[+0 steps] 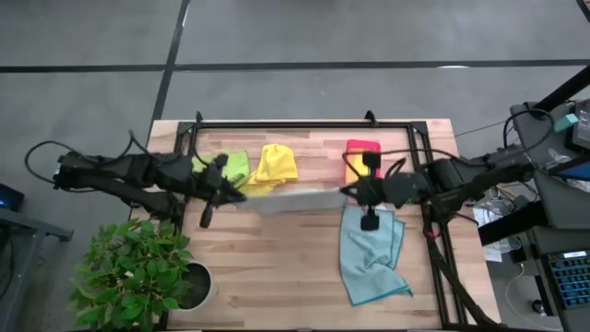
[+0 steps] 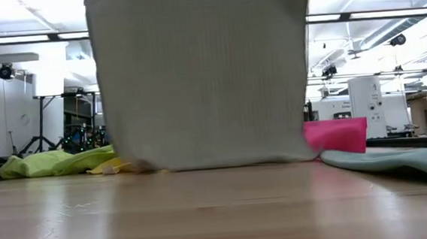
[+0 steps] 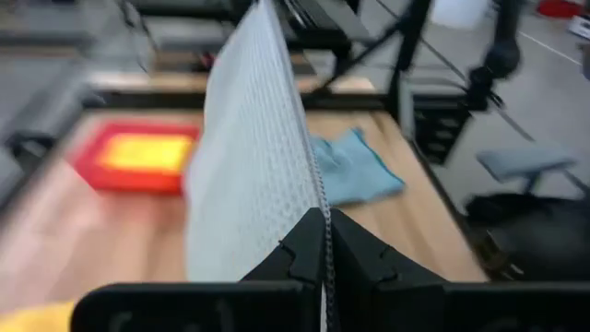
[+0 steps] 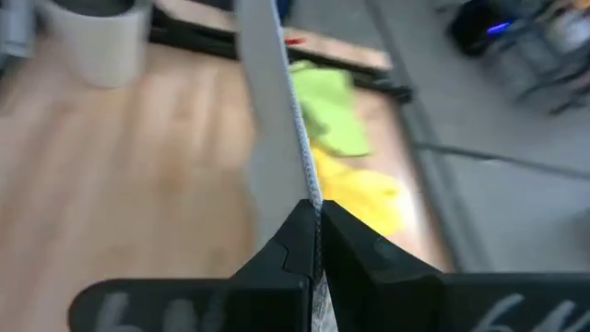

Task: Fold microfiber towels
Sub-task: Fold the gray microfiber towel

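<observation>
Grey towel (image 1: 293,198) stretched (both grippers pinching)

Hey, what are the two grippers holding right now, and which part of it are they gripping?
Both hold the grey towel by its top edge: the left gripper and the right gripper each pinch one upper corner, so it hangs stretched between them.

A rigid pink-red tray (image 1: 362,157) lies near the table's far edge, right of the middle, with a yellow inside; in the low view it shows as a pink block (image 2: 336,136) on the wooden table (image 1: 277,267). A potted plant (image 1: 138,272) with green leaves stands in a white pot (image 1: 195,286) at the table's near left corner. A black frame (image 1: 304,126) runs along the far edge. Beyond the right edge sits a stand with cables and equipment (image 1: 544,203).
</observation>
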`<state>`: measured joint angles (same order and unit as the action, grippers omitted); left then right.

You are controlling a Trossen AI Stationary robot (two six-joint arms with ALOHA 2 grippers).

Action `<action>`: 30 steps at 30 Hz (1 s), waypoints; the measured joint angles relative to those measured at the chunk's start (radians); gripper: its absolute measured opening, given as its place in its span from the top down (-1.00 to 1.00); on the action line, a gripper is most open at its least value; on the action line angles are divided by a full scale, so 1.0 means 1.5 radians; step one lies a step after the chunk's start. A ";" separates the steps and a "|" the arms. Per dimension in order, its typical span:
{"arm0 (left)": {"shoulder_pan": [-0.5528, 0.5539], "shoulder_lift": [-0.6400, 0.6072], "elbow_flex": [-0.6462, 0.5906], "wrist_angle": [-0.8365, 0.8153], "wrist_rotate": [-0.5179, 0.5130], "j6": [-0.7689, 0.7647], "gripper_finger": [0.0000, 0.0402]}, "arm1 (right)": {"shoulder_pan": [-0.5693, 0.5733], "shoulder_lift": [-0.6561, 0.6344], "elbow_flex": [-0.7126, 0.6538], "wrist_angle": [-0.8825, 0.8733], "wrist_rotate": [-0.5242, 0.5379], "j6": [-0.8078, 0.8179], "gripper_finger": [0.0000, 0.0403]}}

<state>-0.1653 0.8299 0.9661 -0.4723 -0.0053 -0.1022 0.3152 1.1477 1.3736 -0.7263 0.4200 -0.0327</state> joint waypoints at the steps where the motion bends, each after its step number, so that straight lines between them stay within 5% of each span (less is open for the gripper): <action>1: -0.016 0.009 -0.004 0.000 0.002 -0.015 1.00 | 0.012 0.002 -0.005 -0.001 -0.013 0.025 0.96; 14: -0.239 0.212 -0.016 0.125 0.008 -0.194 1.00 | 0.171 0.115 -0.086 0.022 -0.168 0.316 0.96; 25: -0.292 0.443 -0.012 0.297 0.076 -0.313 1.00 | 0.212 0.283 -0.096 0.137 -0.425 0.448 0.96; 30: -0.283 0.495 -0.012 0.277 0.086 -0.324 1.00 | 0.185 0.291 -0.096 0.127 -0.424 0.407 0.96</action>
<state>-0.5892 1.5720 0.9474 -0.0563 0.1230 -0.5883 0.5920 1.5845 1.2289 -0.5352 -0.2164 0.5779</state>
